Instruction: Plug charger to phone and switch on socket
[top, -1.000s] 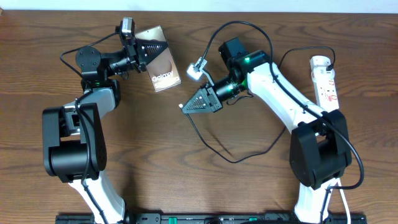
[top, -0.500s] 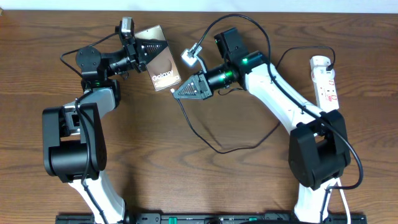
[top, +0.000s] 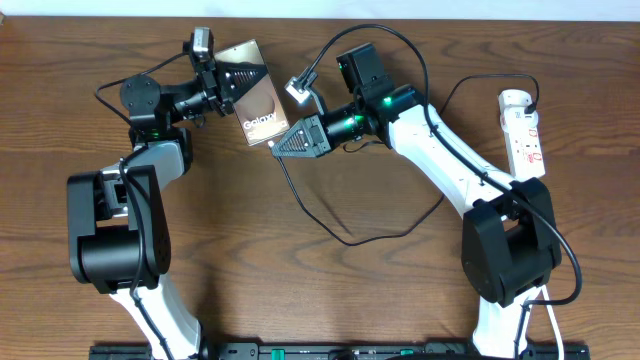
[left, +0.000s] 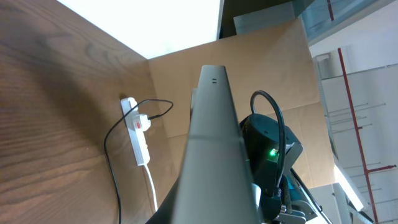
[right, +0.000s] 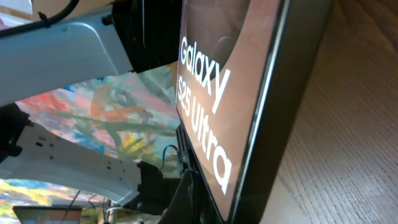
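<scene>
Left tool (top: 250, 76) is clamped on the phone (top: 262, 115), which is held tilted in the air, well above the far left-centre of the tabletop (top: 300, 300). Right against the phone's near end, the right tool (top: 277, 148) is closed on the tip of the charger (top: 352, 241). I cannot tell whether the tip touches the phone. The charger's black cable loops nearer. A white power strip (top: 524, 128) lies far right.
</scene>
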